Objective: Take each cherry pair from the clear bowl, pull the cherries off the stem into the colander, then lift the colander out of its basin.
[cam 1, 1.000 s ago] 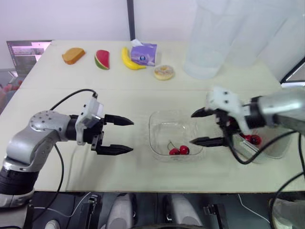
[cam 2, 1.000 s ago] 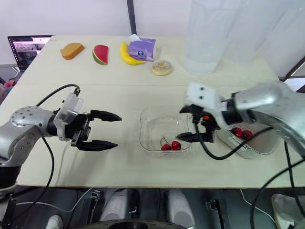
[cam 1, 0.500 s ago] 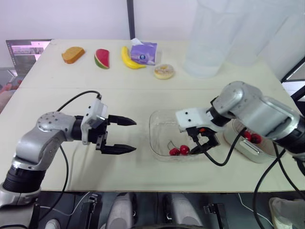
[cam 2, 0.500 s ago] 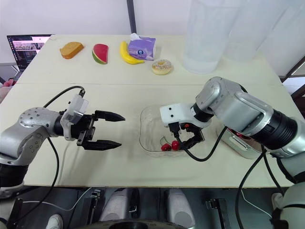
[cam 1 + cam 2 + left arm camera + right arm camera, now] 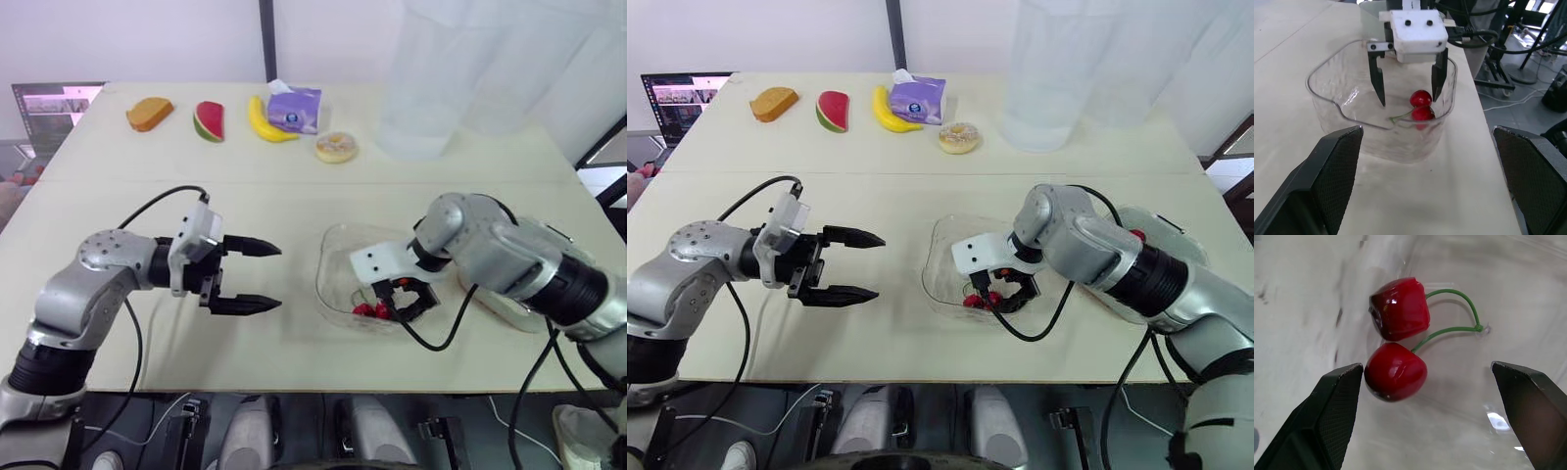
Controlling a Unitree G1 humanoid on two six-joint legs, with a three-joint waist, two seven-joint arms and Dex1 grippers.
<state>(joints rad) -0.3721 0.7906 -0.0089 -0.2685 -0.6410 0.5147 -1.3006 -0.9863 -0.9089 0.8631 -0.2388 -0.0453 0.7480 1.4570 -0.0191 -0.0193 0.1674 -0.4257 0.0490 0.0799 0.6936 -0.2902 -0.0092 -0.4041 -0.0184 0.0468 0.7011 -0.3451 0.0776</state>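
Observation:
The clear bowl (image 5: 333, 257) sits in the middle of the table with one cherry pair (image 5: 1398, 338) on its bottom, two red cherries joined by a green stem. My right gripper (image 5: 397, 299) is down inside the bowl and open, a finger on each side of the cherries (image 5: 1420, 105) without touching them. My left gripper (image 5: 277, 278) hovers open to the left of the bowl, a short way off, holding nothing. The colander in its basin (image 5: 1176, 240) stands behind my right arm, mostly hidden, with a red cherry (image 5: 1134, 235) showing in it.
Along the back edge lie a bread slice (image 5: 150, 113), a watermelon slice (image 5: 210, 121), a banana (image 5: 266, 121), a purple tissue pack (image 5: 296, 108) and a doughnut (image 5: 336, 148). A tall clear container (image 5: 431, 78) stands back right. A laptop (image 5: 54, 108) sits far left.
My right gripper has swung from above the bowl's right side down into the bowl, around the cherry pair. The bowl has slid slightly right. The left gripper has stayed still.

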